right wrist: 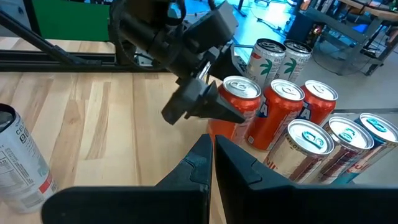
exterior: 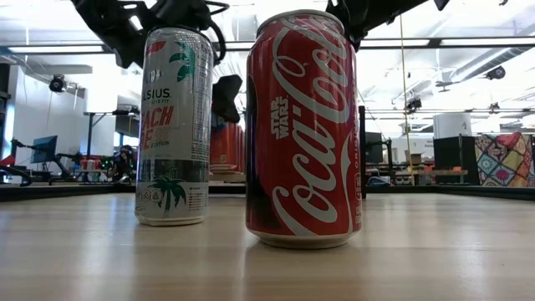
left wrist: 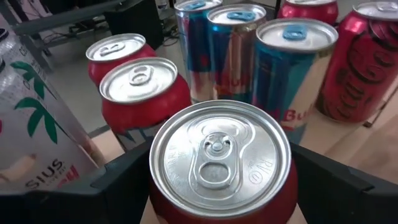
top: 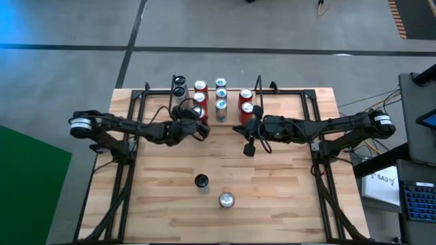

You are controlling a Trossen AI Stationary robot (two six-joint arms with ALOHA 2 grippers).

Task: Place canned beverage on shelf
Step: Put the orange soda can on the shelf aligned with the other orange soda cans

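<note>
From above, the left tool [top: 197,126] sits at the shelf [top: 218,92] along the tabletop's [top: 286,197] far edge, fingers spread around a red can [top: 198,111]; the right tool [top: 249,144] hangs pinched shut nearby. Level with the tabletop, a glossy red cola can [exterior: 303,130] and a white palm-print can [exterior: 173,125] stand near the front edge. The left wrist shows the held can's [left wrist: 221,165] silver pull-tab lid between dark fingers [left wrist: 339,186], with blue-and-silver cans [left wrist: 292,68] just behind.
</note>
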